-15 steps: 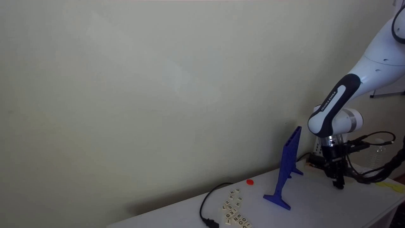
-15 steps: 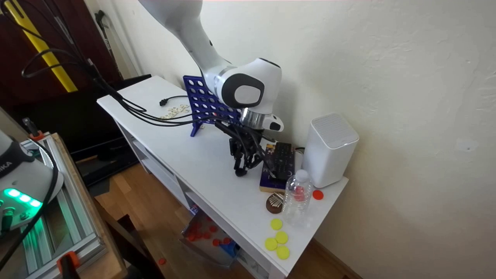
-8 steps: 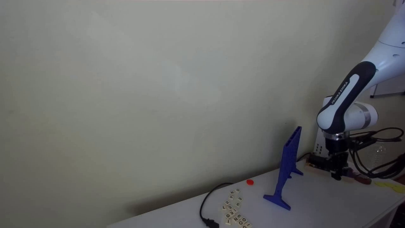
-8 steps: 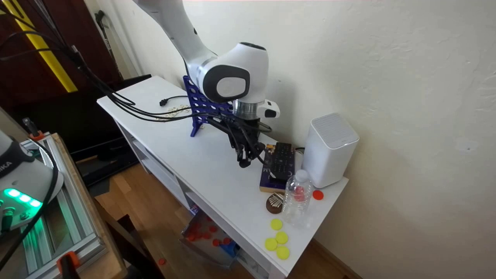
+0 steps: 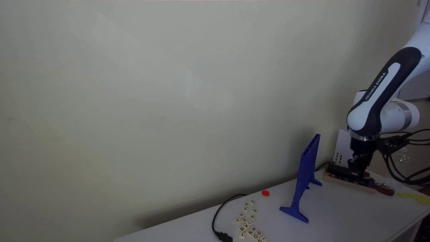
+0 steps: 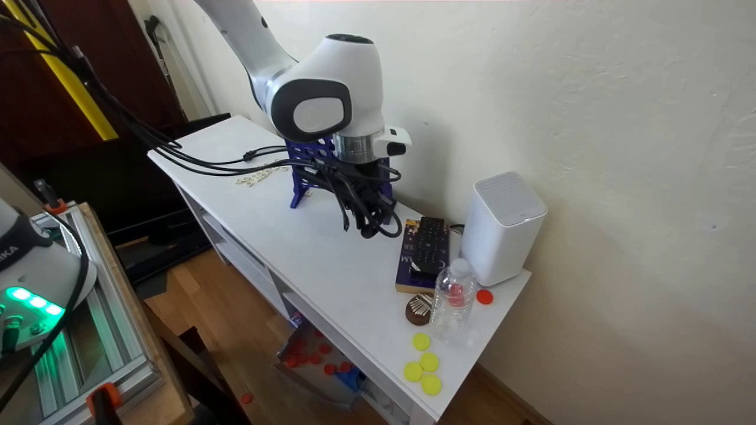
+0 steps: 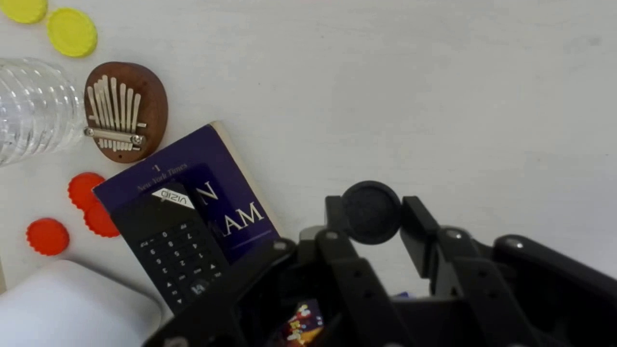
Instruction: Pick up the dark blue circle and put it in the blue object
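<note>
My gripper (image 7: 373,212) is shut on the dark blue circle (image 7: 370,213). The flat round piece, almost black, sits edge to edge between the two fingertips, above the white table. In both exterior views the gripper (image 5: 360,172) (image 6: 373,224) points down, and the circle cannot be told apart from the dark fingers. The blue object (image 5: 305,173) stands upright on its feet near the wall; it is a thin blue panel with rows of round holes and a slotted top edge. In an exterior view it is partly hidden behind the arm (image 6: 298,192).
A dark book (image 6: 407,265) with a black remote (image 7: 168,241) on it lies beside the gripper. A white box (image 6: 502,236), a bottle (image 6: 452,307), a brown thumb piano (image 7: 126,111), yellow discs (image 6: 429,361) and red discs (image 7: 47,236) are around it. Letter tiles (image 5: 247,223) and a cable lie past the stand.
The gripper has risen from low over the table. In an exterior view the arm has moved up and the fingers still overlap the book. The stand has not moved.
</note>
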Available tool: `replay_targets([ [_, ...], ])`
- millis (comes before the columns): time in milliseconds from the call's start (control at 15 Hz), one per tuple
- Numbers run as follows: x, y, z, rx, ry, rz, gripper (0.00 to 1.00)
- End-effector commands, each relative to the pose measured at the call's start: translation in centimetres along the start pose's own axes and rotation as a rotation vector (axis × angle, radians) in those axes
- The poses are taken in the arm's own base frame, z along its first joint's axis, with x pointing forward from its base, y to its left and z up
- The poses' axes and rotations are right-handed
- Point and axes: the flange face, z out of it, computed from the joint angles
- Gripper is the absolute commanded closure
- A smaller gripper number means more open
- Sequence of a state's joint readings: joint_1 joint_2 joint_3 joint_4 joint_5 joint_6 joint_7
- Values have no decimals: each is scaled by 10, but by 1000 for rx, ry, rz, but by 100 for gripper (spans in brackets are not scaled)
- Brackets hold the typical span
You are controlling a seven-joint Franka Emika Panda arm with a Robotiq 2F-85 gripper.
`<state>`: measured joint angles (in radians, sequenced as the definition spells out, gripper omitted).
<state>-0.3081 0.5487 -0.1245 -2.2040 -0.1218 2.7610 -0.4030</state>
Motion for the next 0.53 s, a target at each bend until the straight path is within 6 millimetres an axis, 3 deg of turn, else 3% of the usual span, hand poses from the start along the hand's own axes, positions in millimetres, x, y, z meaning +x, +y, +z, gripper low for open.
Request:
replay_targets([
  [0, -21, -6, -32, -11, 72, -16, 91],
  [467, -28, -11, -81, -59, 213, -67, 91],
])
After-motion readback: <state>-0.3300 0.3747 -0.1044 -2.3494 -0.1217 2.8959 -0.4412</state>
